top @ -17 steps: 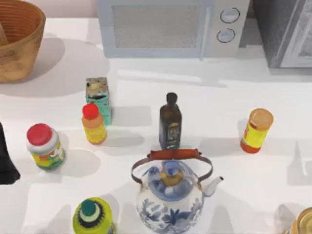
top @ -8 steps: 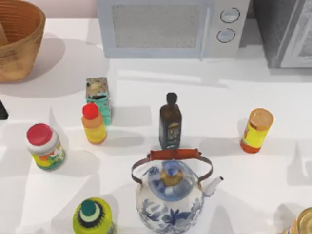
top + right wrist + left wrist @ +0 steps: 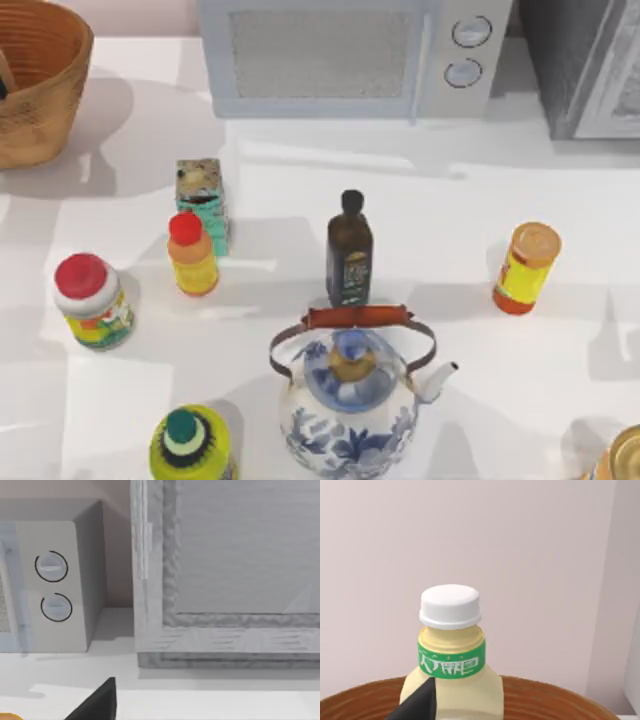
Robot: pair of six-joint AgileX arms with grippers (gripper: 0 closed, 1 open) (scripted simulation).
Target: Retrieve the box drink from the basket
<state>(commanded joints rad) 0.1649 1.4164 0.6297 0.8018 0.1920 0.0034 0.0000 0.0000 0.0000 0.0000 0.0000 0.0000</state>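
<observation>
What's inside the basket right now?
Inside the basket stands a pale drink container with a white cap and green neck band; its lower body and the basket floor are hidden by the rim.

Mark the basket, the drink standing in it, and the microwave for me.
basket [image 3: 40, 110], top view, on its woven outer wall at the table's far left corner.
drink [image 3: 451, 666], left wrist view, on the green neck label below the white cap.
microwave [image 3: 320, 55], top view, on its door window.

1. Top view looks straight down on the counter [image 3: 470, 200].
2. Left wrist view sits close, level with the basket [image 3: 545, 695] rim.
3. Right wrist view faces the microwave [image 3: 50, 580], shared with top view.
</observation>
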